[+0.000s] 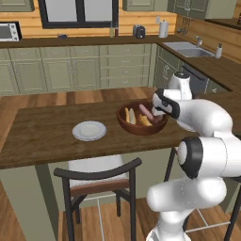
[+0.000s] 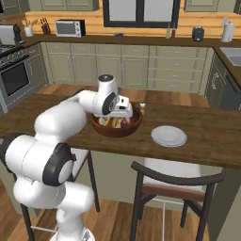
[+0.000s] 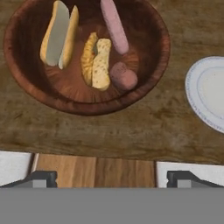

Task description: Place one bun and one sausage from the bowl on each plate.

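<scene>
The dark wooden bowl (image 3: pixel 26 65) sits on the wooden table (image 3: pixel 131 127). Inside it lie two buns, one split and pale (image 3: pixel 59 33) and one seeded (image 3: pixel 97 61), together with a long pink sausage (image 3: pixel 114 24) and a shorter sausage (image 3: pixel 124 75). A pale plate (image 3: pixel 208 92) lies bare beside the bowl. In the left base view the bowl (image 1: pixel 141 123) has the plate (image 1: pixel 89 131) to its left. My gripper (image 3: pixel 113 178) hovers open above the bowl's near side (image 1: pixel 156 112), with nothing between its fingers. The right base view shows the bowl (image 2: pixel 116 127), the plate (image 2: pixel 168 135) and the gripper (image 2: pixel 126 115).
A dark-framed chair (image 1: pixel 99 176) (image 2: pixel 174 181) is tucked under the table's near edge below the plate. Cabinets and a counter with a sink (image 1: pixel 188 49) line the far wall, well beyond the table.
</scene>
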